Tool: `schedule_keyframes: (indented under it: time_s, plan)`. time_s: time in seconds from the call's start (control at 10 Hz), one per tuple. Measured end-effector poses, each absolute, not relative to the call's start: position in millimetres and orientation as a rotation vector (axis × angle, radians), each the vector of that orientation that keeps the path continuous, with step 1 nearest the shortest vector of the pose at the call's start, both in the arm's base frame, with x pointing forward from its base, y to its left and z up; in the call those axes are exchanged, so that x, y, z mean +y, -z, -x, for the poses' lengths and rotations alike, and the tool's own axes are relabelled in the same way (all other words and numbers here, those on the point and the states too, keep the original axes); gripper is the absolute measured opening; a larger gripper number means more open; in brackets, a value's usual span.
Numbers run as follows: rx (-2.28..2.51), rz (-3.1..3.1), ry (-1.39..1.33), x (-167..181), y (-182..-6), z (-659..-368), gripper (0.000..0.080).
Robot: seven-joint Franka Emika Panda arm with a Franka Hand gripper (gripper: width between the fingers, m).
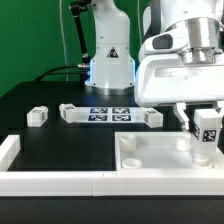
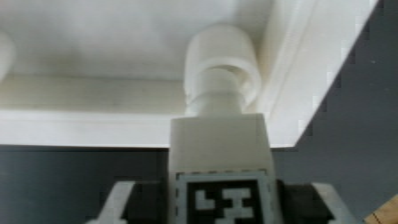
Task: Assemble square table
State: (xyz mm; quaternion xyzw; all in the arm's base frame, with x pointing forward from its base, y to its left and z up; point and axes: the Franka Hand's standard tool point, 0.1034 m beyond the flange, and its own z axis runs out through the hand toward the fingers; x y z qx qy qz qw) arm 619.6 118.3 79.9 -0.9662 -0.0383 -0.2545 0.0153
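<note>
The white square slab (image 1: 160, 155) lies rimmed side up at the front of the exterior view's right. My gripper (image 1: 207, 115) is shut on a white tagged leg (image 1: 205, 135) and holds it upright over the slab's corner at the exterior view's right. In the wrist view the leg (image 2: 217, 130) points down into the slab's corner (image 2: 125, 120), its end at or near the mouth of the round socket there; I cannot tell if it touches. Three more legs lie on the black table: one (image 1: 37, 116) at the exterior view's left, one (image 1: 72, 113) and one (image 1: 150, 117) beside the marker board.
The marker board (image 1: 110, 113) lies flat mid-table. The long low white border rail (image 1: 50, 180) runs along the front edge and up the exterior view's left. The robot base (image 1: 108, 60) stands at the back.
</note>
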Motion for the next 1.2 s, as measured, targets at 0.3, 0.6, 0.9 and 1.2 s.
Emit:
schedule_keyframes:
  time_s: [0.3, 0.6, 0.9, 1.2]
  plan:
    - [-0.106, 3.007, 0.792, 120, -72.4, -616, 0.0287]
    - [-0.108, 2.989, 0.865, 120, -67.5, -615, 0.0287]
    - [-0.121, 2.977, 0.912, 119, -66.1, -614, 0.0287]
    - [-0.133, 2.981, 0.909, 119, -65.0, -613, 0.0496]
